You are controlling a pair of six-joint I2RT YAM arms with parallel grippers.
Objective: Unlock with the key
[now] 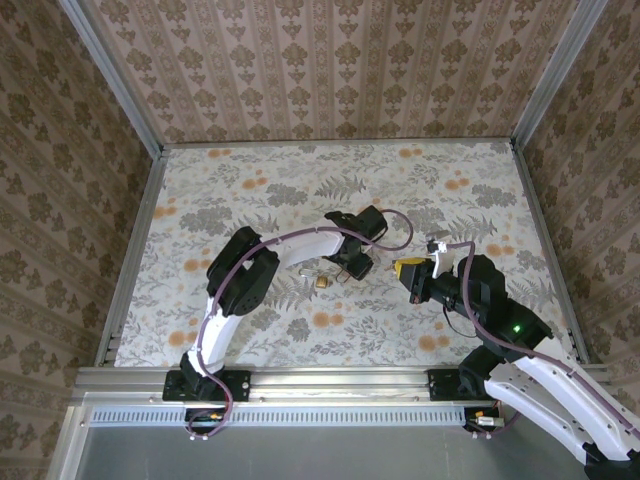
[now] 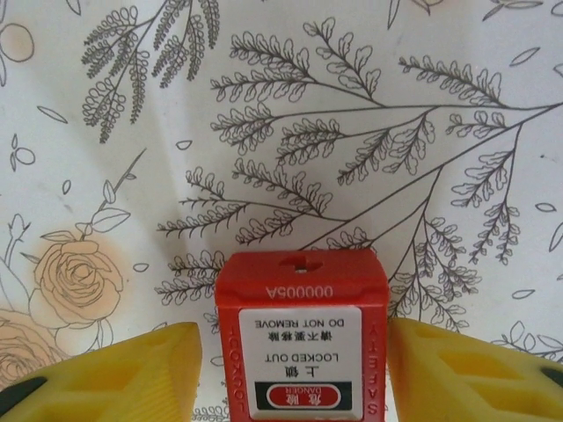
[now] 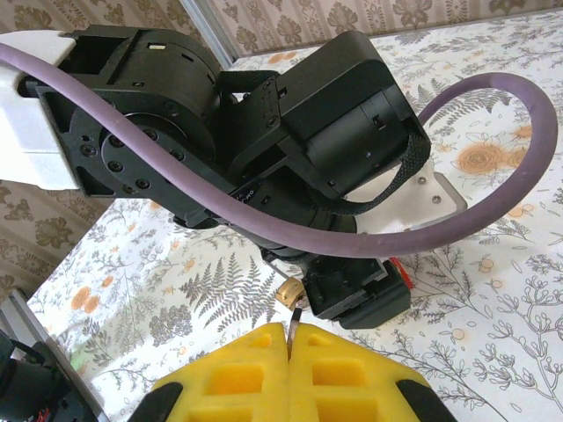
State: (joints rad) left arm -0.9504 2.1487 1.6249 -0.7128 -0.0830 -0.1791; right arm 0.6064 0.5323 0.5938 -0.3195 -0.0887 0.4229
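A flowered cloth covers the table, with patterned wallpaper closing it in on three sides; near its middle the left gripper points down at the cloth, and the right gripper sits just to its right, near but apart.

In the left wrist view the red padlock stands between the yellow fingers; the jaws are spread around it, with a thin gap on one side, while on the other I cannot tell whether the pad is touching yet. The padlock's long axis runs straight out from the palm; its label reads upside down from there, so the far end face, with its small central mark, is probably the keyhole end, pointing away from the left wrist.

The right gripper's jaws are pressed together; a thin metal sliver, most likely the key, sticks out from between the tips. It points toward the left arm's wrist housing, which stands between the key and most of the padlock; a small patch of red peeks past the black block beneath it.

So the coming move turns on alignment: the key needs to meet the padlock's far end along that long axis, and from its present side it faces the padlock's flank; either the left arm presents that end toward the right gripper once its hold is firm, or the right arm swings round to it. The right arm carries the key and is the nearer one to make the approach.
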